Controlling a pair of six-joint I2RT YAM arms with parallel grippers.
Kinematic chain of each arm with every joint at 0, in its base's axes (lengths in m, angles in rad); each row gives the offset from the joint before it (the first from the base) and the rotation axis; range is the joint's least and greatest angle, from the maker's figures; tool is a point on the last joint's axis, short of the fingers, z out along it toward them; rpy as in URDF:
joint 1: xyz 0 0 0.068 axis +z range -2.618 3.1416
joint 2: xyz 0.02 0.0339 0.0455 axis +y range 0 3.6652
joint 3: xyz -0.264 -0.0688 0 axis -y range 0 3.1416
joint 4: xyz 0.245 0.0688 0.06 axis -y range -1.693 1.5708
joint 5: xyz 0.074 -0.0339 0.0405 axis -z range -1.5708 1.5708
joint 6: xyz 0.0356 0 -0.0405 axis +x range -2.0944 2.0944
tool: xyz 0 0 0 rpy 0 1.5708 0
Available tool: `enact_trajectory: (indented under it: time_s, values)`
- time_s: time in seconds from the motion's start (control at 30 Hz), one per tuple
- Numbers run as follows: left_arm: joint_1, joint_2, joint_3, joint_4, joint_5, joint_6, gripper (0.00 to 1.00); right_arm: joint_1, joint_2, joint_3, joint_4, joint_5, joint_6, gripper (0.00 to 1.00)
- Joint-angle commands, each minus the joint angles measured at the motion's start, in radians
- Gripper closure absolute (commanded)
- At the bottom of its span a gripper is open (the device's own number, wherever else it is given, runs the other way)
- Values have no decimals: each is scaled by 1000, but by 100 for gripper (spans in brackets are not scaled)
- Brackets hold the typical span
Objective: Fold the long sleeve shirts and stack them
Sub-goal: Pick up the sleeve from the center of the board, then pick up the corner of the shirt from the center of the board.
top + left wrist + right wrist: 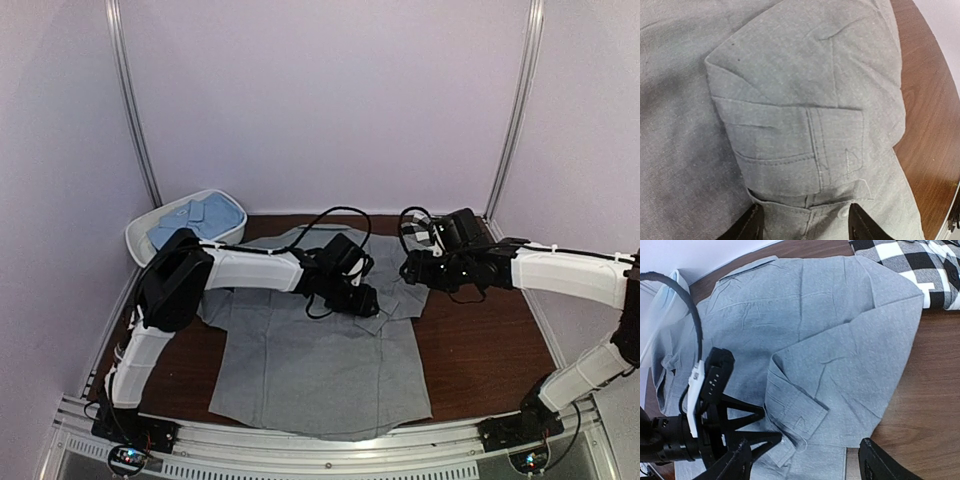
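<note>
Sleeve folded across the plain grey collared shirt [320, 370], left fingers [752, 227] and right fingers [880, 465] released, I should next grip its cuff with the left fingers.

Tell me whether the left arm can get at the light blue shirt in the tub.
Probably yes. The light blue shirt lies uncovered in the white tub on that arm's side. The left end effector stands open above the grey shirt, seemingly free to swing over.
</note>
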State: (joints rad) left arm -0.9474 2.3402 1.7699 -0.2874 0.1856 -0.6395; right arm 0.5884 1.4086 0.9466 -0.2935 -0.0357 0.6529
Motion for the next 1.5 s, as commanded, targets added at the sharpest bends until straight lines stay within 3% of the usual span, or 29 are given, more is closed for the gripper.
enact_trajectory:
  time_s: [0.0,0.2,0.43,0.6,0.83,1.13,1.47]
  values:
    - [0,30,70,-34,-34,16,45,-4,-57,-59,-55,91,-17,25]
    - [0,63,124,-47,-12,20,65,-4,-107,-118,-79,130,-13,25]
    - [0,56,136,-101,-104,14,61,-4,-146,-166,-93,141,-5,25]
    - [0,62,130,-74,-53,23,63,-4,-149,-190,-101,144,-3,25]
    - [-1,27,140,-45,-33,35,100,-4,-164,-235,-98,160,9,25]
    - [25,-111,112,-15,-44,31,100,2,-188,-299,-86,96,22,25]
    - [134,-293,39,2,-21,6,100,85,-216,-359,-125,43,86,30]
